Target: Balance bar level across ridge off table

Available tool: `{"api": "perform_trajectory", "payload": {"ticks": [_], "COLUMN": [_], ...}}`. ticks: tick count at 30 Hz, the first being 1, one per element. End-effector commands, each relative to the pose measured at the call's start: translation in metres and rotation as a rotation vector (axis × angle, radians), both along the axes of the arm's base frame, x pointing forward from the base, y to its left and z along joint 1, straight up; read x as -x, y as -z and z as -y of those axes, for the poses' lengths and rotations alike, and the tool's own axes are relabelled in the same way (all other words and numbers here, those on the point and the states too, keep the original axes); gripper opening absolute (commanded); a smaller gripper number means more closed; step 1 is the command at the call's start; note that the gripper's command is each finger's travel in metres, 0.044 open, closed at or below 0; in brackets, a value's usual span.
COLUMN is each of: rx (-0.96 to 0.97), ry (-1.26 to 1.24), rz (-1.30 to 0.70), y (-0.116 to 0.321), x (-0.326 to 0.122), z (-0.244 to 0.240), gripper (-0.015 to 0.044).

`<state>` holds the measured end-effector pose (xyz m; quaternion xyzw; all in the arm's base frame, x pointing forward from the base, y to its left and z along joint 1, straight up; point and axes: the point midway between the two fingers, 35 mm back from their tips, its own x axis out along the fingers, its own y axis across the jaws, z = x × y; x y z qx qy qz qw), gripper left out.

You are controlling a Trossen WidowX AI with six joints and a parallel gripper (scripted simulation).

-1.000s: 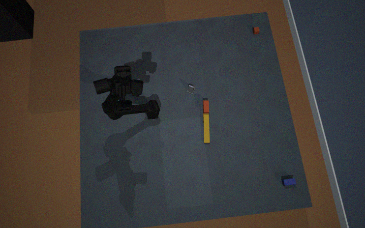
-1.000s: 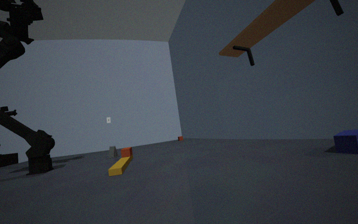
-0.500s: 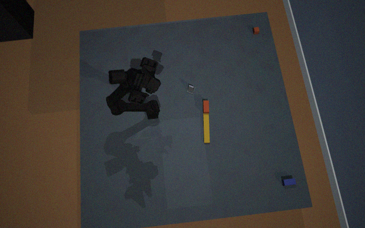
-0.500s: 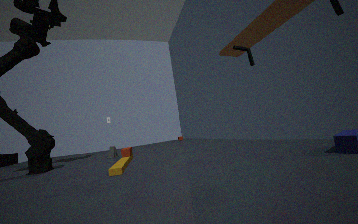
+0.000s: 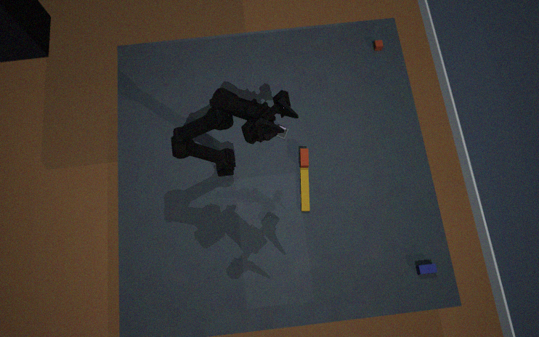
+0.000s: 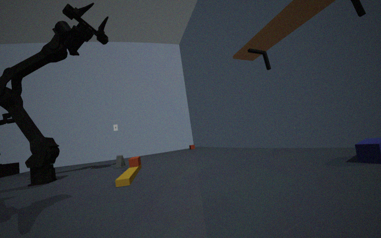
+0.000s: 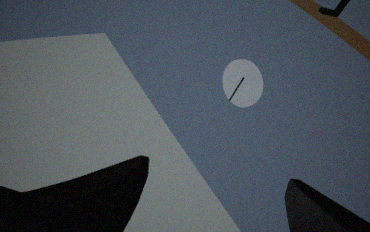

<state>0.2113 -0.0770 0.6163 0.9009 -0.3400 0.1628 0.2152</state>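
A yellow bar (image 5: 304, 190) (image 6: 126, 177) lies flat on the table (image 5: 357, 158) (image 6: 239, 196). A taller red block (image 5: 304, 157) (image 6: 134, 161) is at its end nearer the ridge. The small grey ridge (image 5: 283, 134) (image 6: 119, 161) stands on the table apart from the bar, partly hidden by a finger in the top view. My gripper (image 5: 291, 123) (image 6: 100, 10) (image 7: 217, 177) is open and empty. It is raised high above the table and tilted upward in the exterior view. The wrist view shows only walls and ceiling between and beyond the fingers, with no bar or ridge.
A small red cube (image 5: 378, 45) (image 6: 192, 146) lies near the table's far corner. A blue block (image 5: 427, 269) (image 6: 367, 153) lies near another corner. A wooden shelf (image 6: 281, 27) (image 7: 332, 22) hangs on the wall. A round clock (image 7: 250, 85) shows in the wrist view.
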Motion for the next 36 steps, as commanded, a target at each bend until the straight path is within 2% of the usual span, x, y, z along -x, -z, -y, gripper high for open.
{"api": "perform_trajectory", "payload": {"ticks": [1, 11, 19, 27, 36], "rx": [0.088, 0.282, 0.413, 0.517, 0.590], "ry": [0.031, 0.019, -0.061, -0.204, -0.447], "rz": [-0.202, -0.666, -1.036, -1.382, -1.726], "y": [0.030, 0.110, 0.189, 0.271, 0.357], "x": [-0.041, -0.114, -0.154, -0.172, -0.166], "z": [0.002, 0.007, 0.013, 0.019, 0.022], "gripper": [0.0315, 0.0315, 0.0315, 0.0315, 0.0315]}}
